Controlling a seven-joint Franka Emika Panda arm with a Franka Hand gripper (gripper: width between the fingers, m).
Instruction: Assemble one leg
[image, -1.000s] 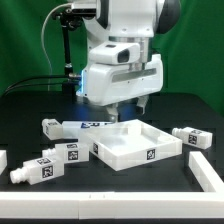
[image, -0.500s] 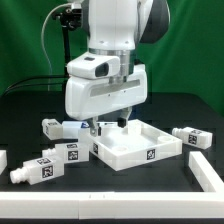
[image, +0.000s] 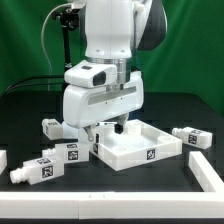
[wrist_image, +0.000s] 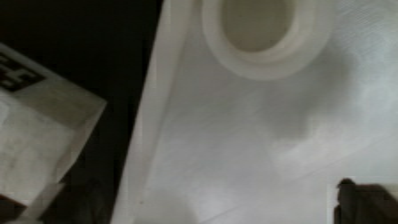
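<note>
The large white tray-like panel (image: 150, 152) lies in the middle of the table. My gripper (image: 105, 129) is low over the panel's back corner on the exterior view's left, jaws open and holding nothing. In the wrist view the gripper (wrist_image: 214, 206) hangs just above the panel's flat surface (wrist_image: 249, 130), near a round corner hole (wrist_image: 267, 35). Two dark fingertips show. A leg (image: 50, 127) with tag marks lies just outside that corner and shows in the wrist view (wrist_image: 39, 130). More legs lie on the exterior view's left (image: 66, 153), front left (image: 36, 171) and right (image: 193, 137).
A white strip (image: 60, 208) runs along the table's front edge. Another white piece (image: 207, 173) lies at the front on the exterior view's right. A white part (image: 3, 160) sits at the left edge. A black stand (image: 66, 45) rises behind.
The arm has moved toward the exterior view's left and come down, from above the panel's middle to its back left corner. The parts on the table have not moved.
</note>
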